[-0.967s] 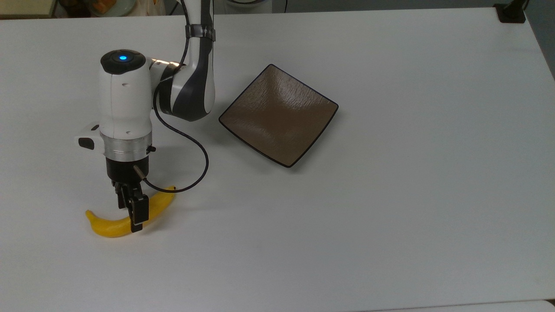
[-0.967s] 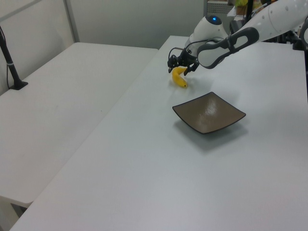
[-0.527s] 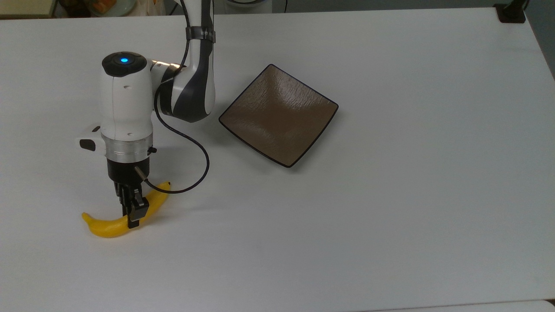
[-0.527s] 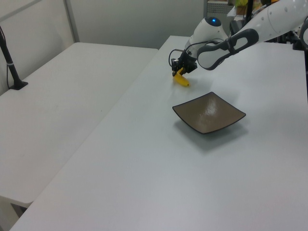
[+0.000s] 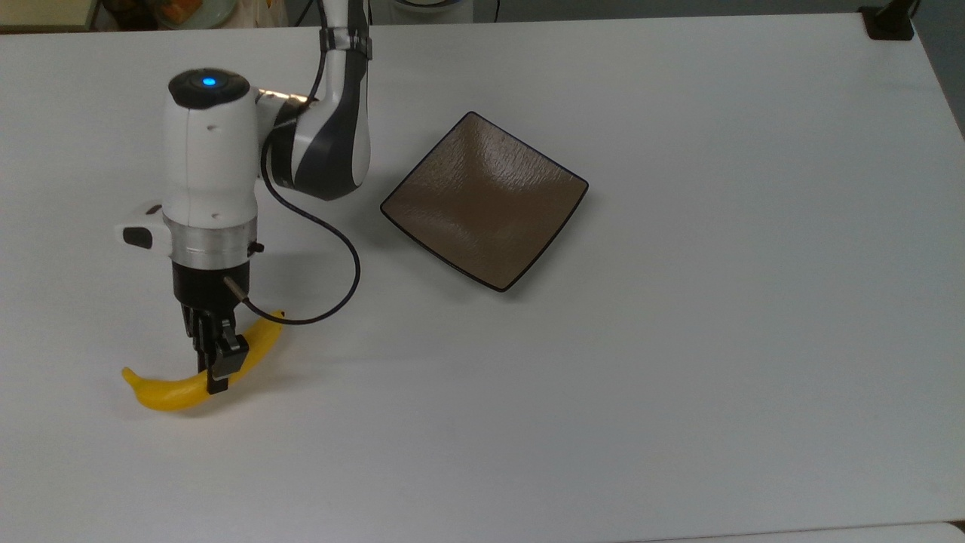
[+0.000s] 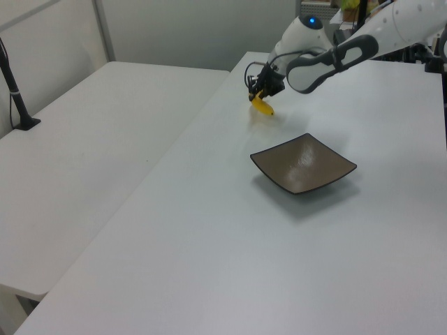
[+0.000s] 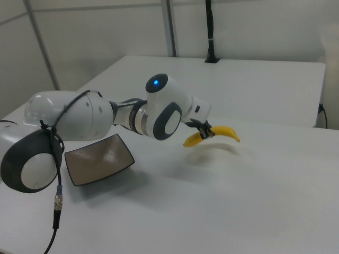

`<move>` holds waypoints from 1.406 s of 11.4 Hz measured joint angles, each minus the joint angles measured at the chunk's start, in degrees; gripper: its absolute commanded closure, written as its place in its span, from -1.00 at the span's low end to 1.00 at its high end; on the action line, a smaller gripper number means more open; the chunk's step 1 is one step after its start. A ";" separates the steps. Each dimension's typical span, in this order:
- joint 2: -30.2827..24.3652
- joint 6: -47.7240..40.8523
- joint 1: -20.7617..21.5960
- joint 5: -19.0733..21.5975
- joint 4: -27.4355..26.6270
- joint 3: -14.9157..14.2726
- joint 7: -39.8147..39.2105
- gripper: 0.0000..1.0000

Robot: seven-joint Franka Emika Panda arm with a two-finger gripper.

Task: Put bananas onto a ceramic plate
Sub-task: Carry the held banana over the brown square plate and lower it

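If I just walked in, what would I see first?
A bright yellow banana, pinched in the robot's hand and lifted just above the white table; in the right view its shadow lies on the table underneath. Next you'd spot the brown square plate, sitting bare to the top view's right of the arm.

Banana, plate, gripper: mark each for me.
banana (image 5: 162, 393): top view, yellow body near its lower-left end.
plate (image 5: 482, 197): top view, centre of the brown surface.
gripper (image 5: 215, 366): top view, between the fingertips, shut on the banana.
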 measured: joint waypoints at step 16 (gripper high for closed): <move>-30.84 -30.82 7.71 0.02 -23.53 7.46 -11.07 0.50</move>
